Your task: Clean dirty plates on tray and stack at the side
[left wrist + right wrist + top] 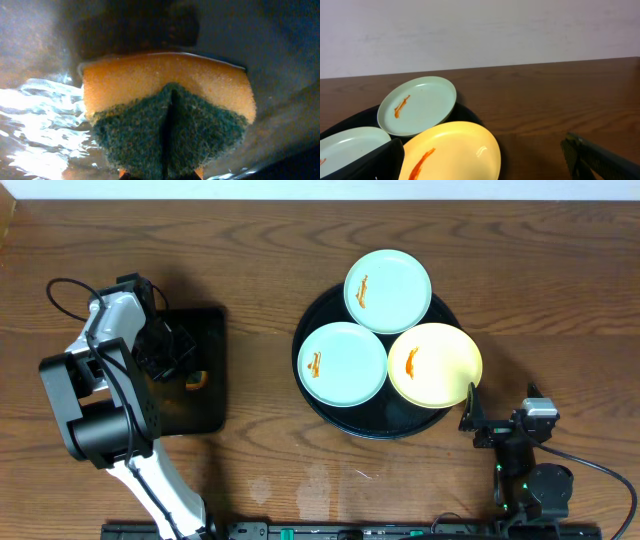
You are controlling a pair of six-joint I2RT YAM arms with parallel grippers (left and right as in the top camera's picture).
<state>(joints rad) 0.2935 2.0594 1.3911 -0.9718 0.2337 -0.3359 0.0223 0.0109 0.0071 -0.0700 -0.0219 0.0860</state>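
Three plates, all small, round and shallow w/ a smooth glazed look: two pale blue, one pale yellow. Each carries one short orange streak, so all 3 are dirty. They sit on the tray (pixel 372 430), one big round glossy black disc w/ a raised rim, at centre-right of the wooden table (pixel 270 270). The far blue plate (pixel 388 290) overhangs the rim at the back. The near-left blue plate (pixel 342 363) lies inside the rim. The yellow plate (pixel 435 365) is at the right w/ its edge reaching out past the rim. All three touch or overlap near the middle; none is stacked at the side.

One smaller rectangular tray (pixel 205 415), flat and black, sits well apart on the left. The left gripper (pixel 170 358) is down over it, pressed together and pinching one sponge (pixel 167 85). That sponge is a porous orange foam block w/ a coarse dark-green scouring pad, and the pad is creased down its middle by the squeeze. The surface under it is glossy, w/ bright rippled glare to one side.

The right gripper (pixel 481 150) is spread wide and holds nothing. It is raised, just beside the tray's right edge, near the yellow plate. Two dark fingers, one at each lower corner of its wrist view.
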